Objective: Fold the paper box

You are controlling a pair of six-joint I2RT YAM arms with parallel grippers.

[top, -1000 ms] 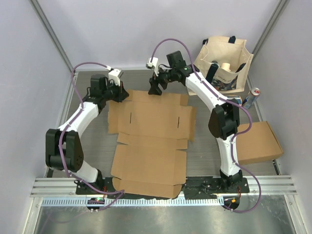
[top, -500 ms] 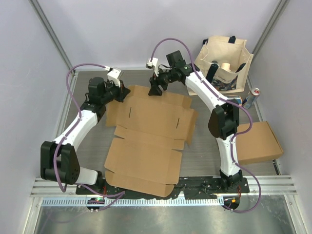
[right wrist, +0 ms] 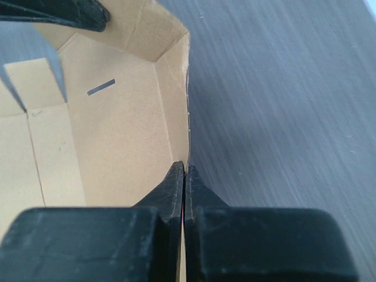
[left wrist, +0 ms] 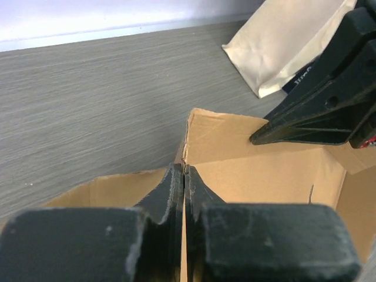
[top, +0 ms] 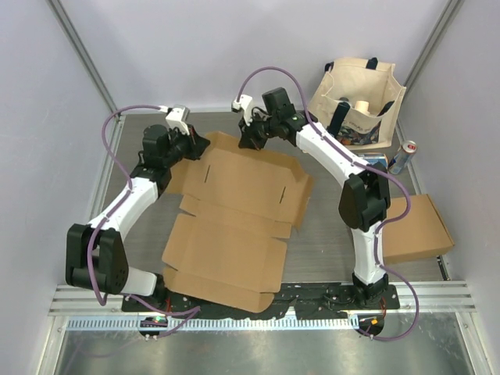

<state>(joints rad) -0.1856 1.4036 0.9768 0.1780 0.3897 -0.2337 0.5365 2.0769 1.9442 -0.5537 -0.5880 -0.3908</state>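
Now both pincers have the far edge. The right pincer, gaping a second ago, is pressed flat on the far rim of the paper box, and in its own wrist view the cardboard edge runs straight into the closed tips. The left pincer is clamped as before on the far-left corner flap, with the sheet sandwiched between its fingers. Over that second the blank has slewed, its near end swinging off toward the left arm's side, and the far panel between the two pincers now stands up off the worktop. Judgement: a two-handed hold is set, ready to raise the back wall along its crease, and the fold proper has barely begun. The box is plain brown corrugated card, matte, die-cut with side flaps, notched corners and two thin slots, and it spreads nearward from both pincers. The worktop is grey with a fine streaked grain. Beyond the right pincer slumps a cream cloth tote bag, with a drinks can and a closed cardboard carton out to its right.
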